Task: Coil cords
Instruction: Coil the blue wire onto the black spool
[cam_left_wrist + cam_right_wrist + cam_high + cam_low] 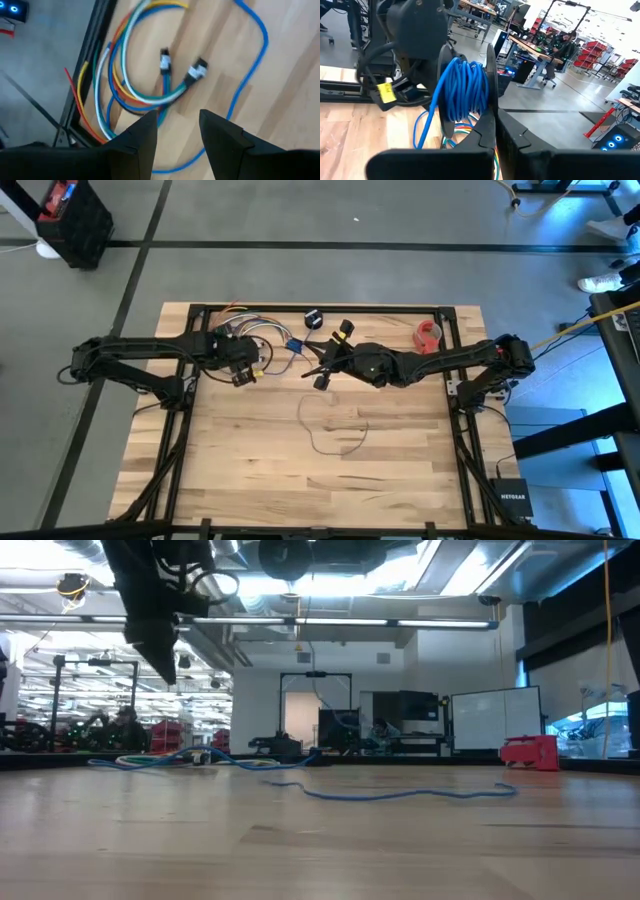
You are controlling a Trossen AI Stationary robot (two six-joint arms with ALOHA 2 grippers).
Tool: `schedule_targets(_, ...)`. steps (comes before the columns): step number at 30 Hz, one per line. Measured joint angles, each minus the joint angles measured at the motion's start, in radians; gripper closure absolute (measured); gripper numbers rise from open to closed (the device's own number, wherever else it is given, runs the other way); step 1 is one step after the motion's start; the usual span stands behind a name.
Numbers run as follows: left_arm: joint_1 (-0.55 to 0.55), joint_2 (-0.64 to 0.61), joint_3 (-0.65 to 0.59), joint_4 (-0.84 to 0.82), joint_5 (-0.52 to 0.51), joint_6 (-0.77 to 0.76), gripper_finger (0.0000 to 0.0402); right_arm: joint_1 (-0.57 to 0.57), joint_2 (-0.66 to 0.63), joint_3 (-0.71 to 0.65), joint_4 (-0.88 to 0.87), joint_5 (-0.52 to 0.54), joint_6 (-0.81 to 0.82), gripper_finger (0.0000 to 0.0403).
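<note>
Holding one spool (465, 92) of blue cord: right gripper (495, 127) | left gripper (177, 131): apart, empty | two arms

"NETGEAR" reads on the black box (511, 494) beside the table.

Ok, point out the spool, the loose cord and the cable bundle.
spool (465, 85), right wrist view, its wound blue turns.
loose cord (266, 36), left wrist view, its sharp bend.
cable bundle (122, 85), left wrist view, its looped strands.
</note>
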State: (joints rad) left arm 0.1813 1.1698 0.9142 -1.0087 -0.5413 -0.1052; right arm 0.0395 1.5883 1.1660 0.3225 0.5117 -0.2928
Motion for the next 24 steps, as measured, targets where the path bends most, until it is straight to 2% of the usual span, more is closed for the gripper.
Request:
schedule_targets(2,0.003,-0.006,0.0,0.046,0.002,0.01,0.026,0.0,0.0,0.0,-0.002,0.0,0.0,0.04)
schedule_targets(5,-0.028,-0.031,-0.021,0.199,0.1,0.083,0.026,0.0,0.0,0.0,-0.006,0.0,0.0,0.04)
schedule_targets(11,-0.092,-0.054,-0.2,0.781,0.329,0.218,0.026,0.0,0.0,0.0,-0.012,0.0,-0.001,0.04)
schedule_targets(13,-0.103,-0.034,-0.26,0.956,0.344,0.222,0.026,0.0,0.0,0.0,-0.011,0.0,-0.001,0.04)
schedule_targets(16,-0.105,-0.004,-0.324,1.137,0.343,0.214,0.026,0.0,0.0,-0.001,-0.011,0.0,-0.001,0.04)
schedule_targets(22,-0.105,0.072,-0.346,1.292,0.35,0.211,0.026,0.0,0.0,-0.001,-0.01,-0.008,-0.004,0.04)
schedule_targets(24,-0.103,0.105,-0.346,1.324,0.384,0.206,0.026,0.0,0.0,-0.001,-0.01,-0.008,-0.004,0.04)
